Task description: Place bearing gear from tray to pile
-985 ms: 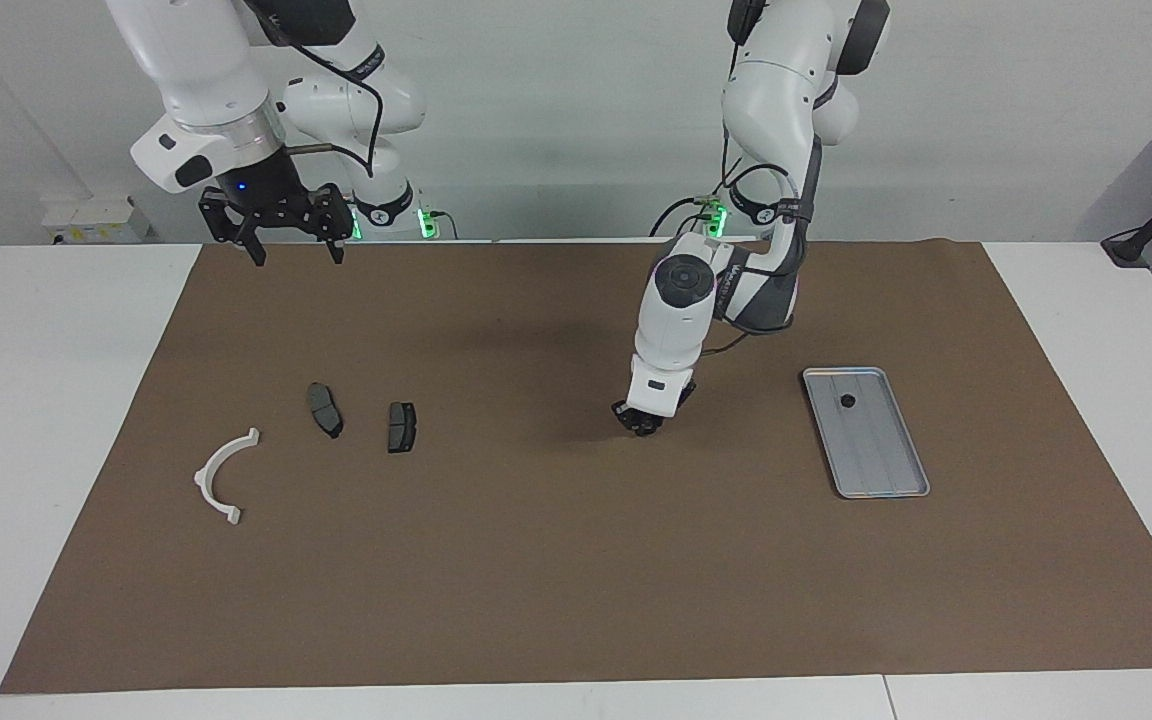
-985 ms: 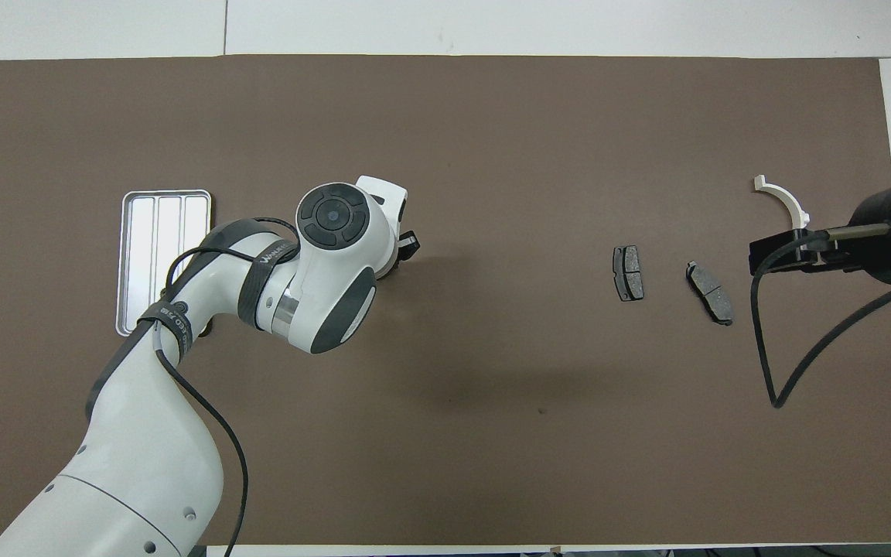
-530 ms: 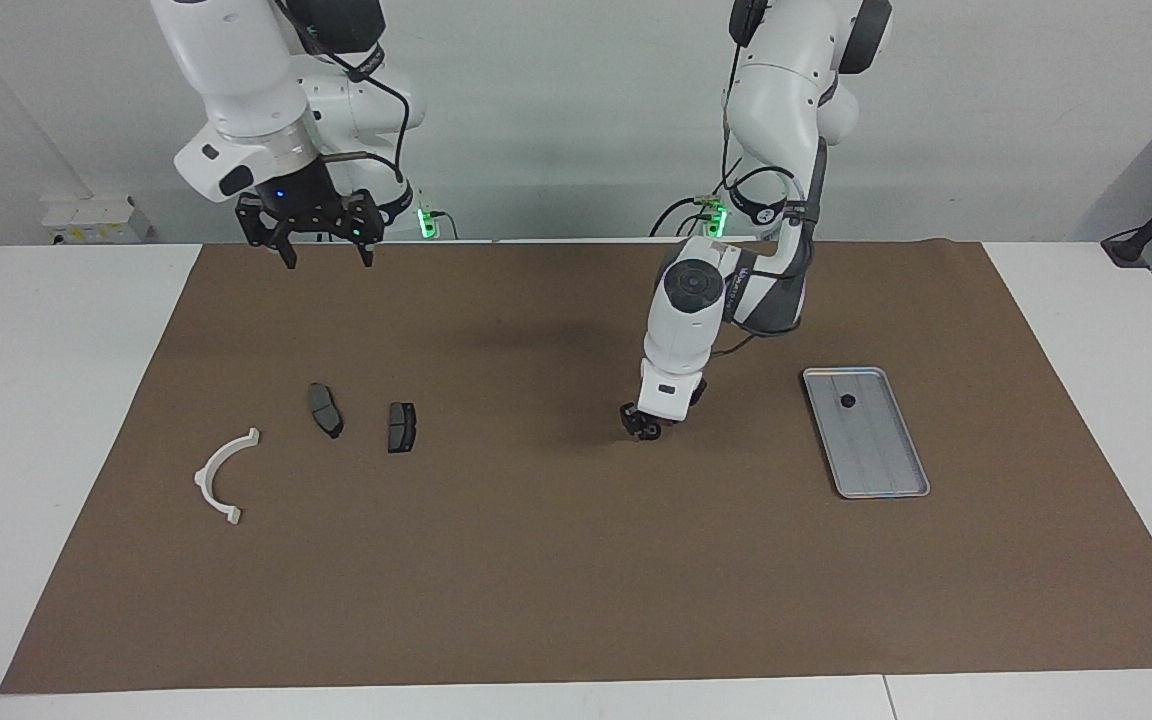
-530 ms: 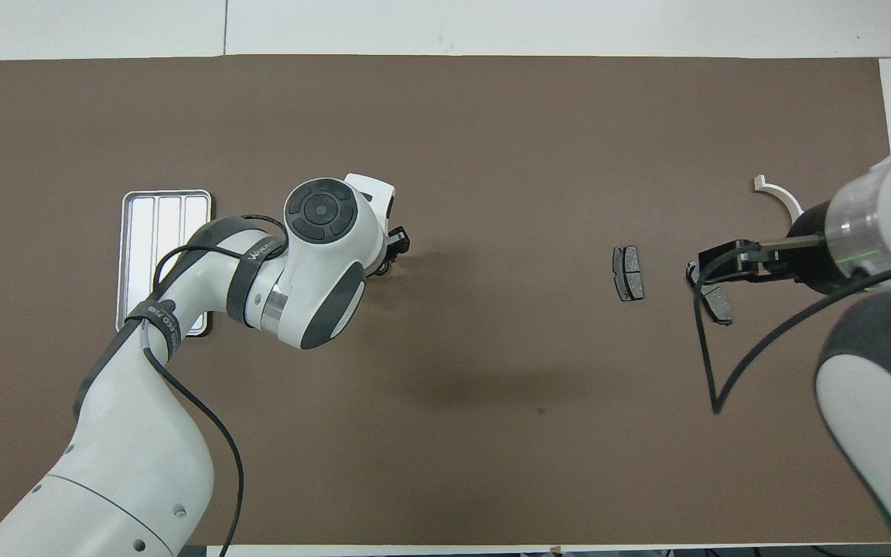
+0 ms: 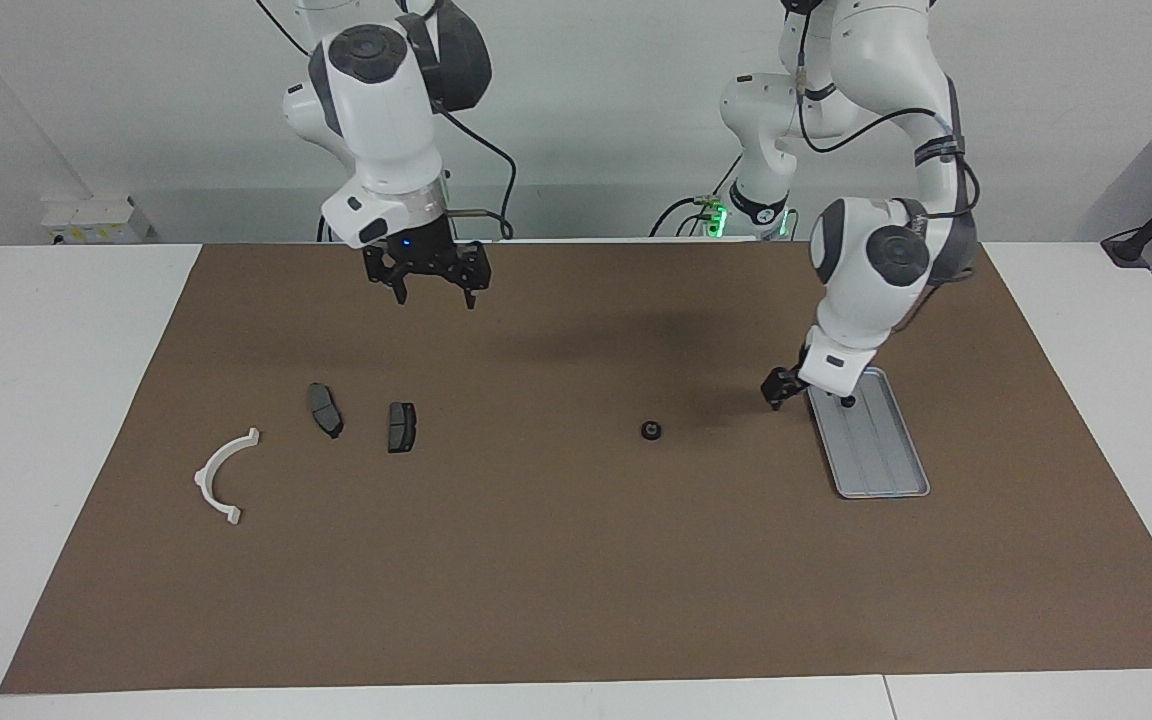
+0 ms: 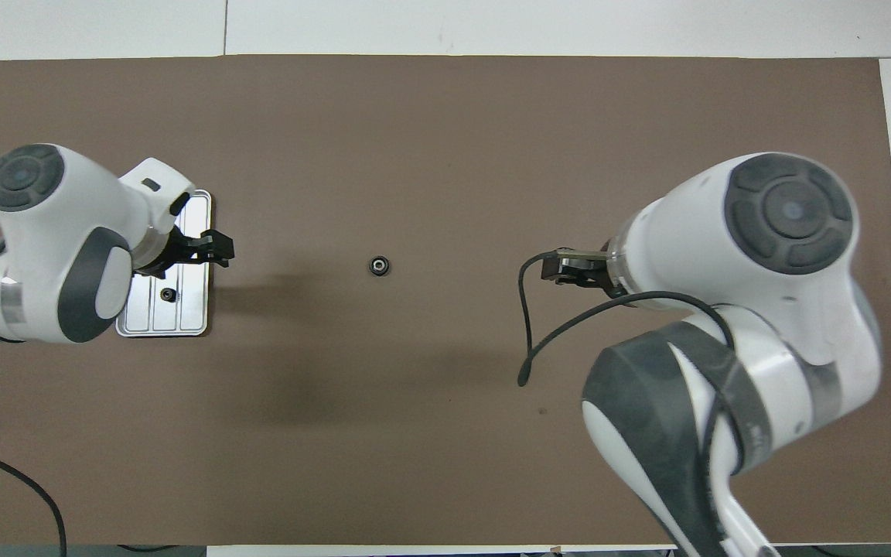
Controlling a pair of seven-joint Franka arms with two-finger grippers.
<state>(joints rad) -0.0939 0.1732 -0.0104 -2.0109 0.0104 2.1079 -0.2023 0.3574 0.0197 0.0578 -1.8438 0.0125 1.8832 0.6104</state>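
One small black bearing gear lies alone on the brown mat mid-table, also in the overhead view. A second gear sits in the silver ribbed tray at the left arm's end. My left gripper is open and empty, low over the tray's edge that faces the middle of the table. My right gripper is open and empty, raised over the mat. The pile is a white bracket and two dark pads. My right arm hides it in the overhead view.
The mat covers most of the white table. The right arm's elbow and cable hang over the right arm's end of the mat in the overhead view.
My left gripper let go of a gear mid-mat and swung back to the tray. My right gripper moved from its end of the table toward the middle.
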